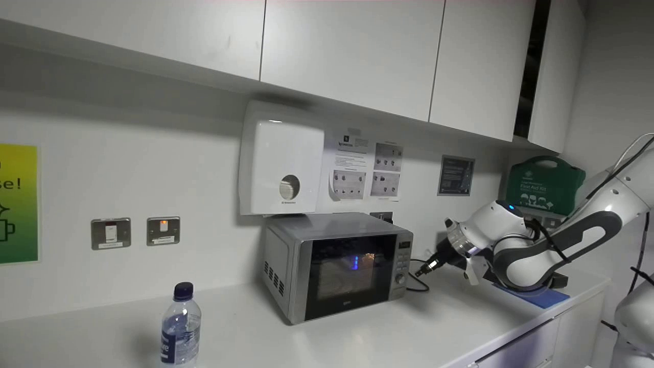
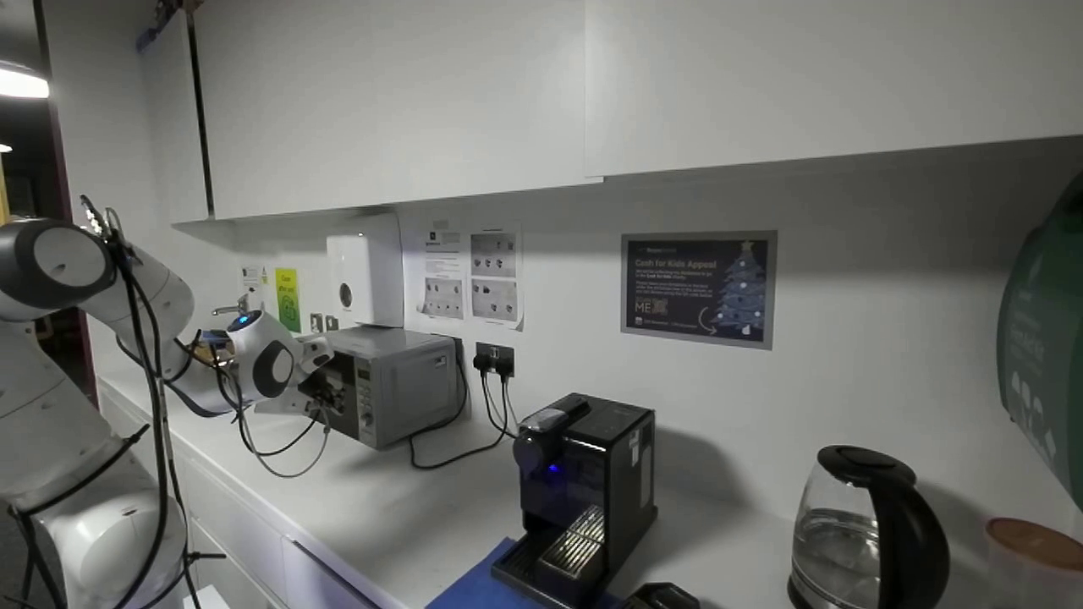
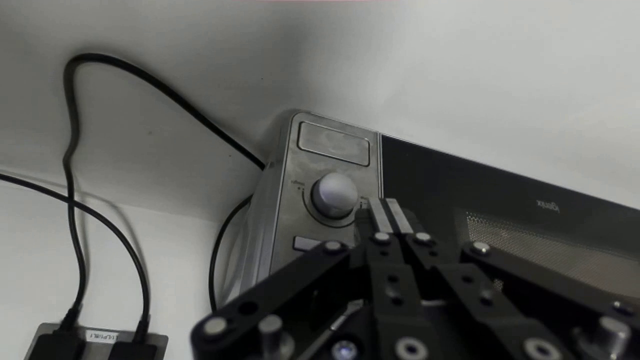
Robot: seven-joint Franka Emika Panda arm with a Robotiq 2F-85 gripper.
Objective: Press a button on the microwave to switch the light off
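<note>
The silver-grey microwave (image 1: 299, 235) stands on the counter against the wall; it also shows in an exterior view (image 2: 419, 381) and upside down in the wrist view (image 3: 425, 170). A blue-violet light (image 1: 355, 262) shows in its dark door window. Its control strip has a round knob (image 3: 335, 195), a large flat button (image 3: 334, 143) and a smaller button (image 3: 306, 243) partly hidden by my gripper. My gripper (image 3: 390, 202) is shut and empty, fingertips beside the knob in the wrist view. In an exterior view the gripper (image 1: 420, 274) is apart from the microwave's right side.
A black cable (image 3: 170, 92) runs beside the microwave. A white dispenser (image 1: 283, 158) hangs above it, under wall cupboards (image 1: 352, 56). A water bottle (image 1: 181, 327) stands left. A coffee machine (image 2: 592, 482) on a blue mat and a kettle (image 2: 871, 533) stand further along the counter.
</note>
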